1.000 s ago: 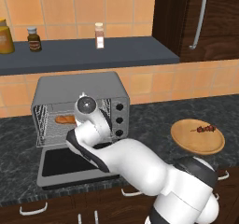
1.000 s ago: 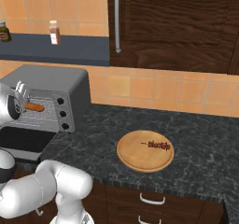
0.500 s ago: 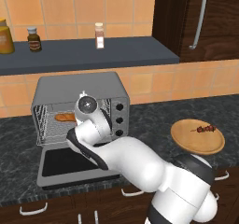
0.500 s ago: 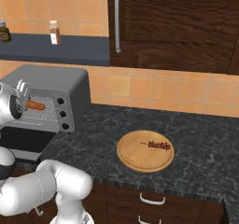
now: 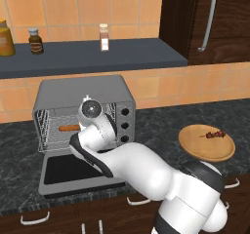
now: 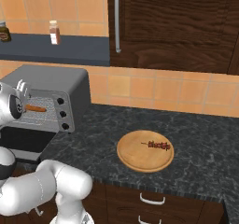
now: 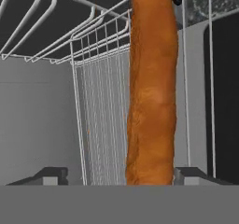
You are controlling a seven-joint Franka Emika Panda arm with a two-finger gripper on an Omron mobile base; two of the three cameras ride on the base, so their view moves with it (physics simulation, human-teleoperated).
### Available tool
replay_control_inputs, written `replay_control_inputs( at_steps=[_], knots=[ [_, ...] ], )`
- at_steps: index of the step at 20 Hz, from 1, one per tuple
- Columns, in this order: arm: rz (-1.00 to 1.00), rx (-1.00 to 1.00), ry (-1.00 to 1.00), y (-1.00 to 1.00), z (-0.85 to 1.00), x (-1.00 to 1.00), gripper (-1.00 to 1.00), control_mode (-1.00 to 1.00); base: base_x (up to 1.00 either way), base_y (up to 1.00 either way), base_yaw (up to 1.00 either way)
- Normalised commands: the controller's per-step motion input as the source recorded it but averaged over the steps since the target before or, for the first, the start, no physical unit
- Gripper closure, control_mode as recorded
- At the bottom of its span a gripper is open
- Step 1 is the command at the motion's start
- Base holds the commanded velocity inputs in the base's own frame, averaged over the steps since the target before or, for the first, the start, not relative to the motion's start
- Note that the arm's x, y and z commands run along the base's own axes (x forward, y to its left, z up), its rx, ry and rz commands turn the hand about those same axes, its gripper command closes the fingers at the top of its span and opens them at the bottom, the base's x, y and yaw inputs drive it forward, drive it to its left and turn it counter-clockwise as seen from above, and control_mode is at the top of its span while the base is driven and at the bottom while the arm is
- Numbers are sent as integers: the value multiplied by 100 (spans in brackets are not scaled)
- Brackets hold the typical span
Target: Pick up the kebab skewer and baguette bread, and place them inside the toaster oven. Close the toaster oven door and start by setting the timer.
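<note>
Granite counter (image 6: 196, 139), tiled wall (image 6: 154, 90) (orange), wooden plate (image 6: 128, 155)

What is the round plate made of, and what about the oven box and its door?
The round plate looks like wood: light brown, matte, with faint grain. The toaster oven seems to be brushed grey metal, dull and smooth. Its door, dropped open, looks like dark glass in a grey metal frame, though it could be dark plastic.

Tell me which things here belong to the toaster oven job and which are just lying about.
Job:
- long orange-brown baguette, in the oven
- dark red-brown kebab skewer, on the round wooden plate
- boxy grey toaster oven
- its dropped black glass door

Lying about:
- spice shaker
- dark jar
- yellow jar
</note>
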Motion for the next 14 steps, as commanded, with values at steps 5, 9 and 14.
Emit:
replay_control_inputs(
  at_steps=[5,9,14],
  knots=[
    [0,0,0,0,21,-2,-100,-100,0,0,0],
    [0,0,4,-1,33,-69,-100,-100,0,0,0],
    [0,3,18,-35,38,-90,-100,-100,0,0,0]
  ],
)
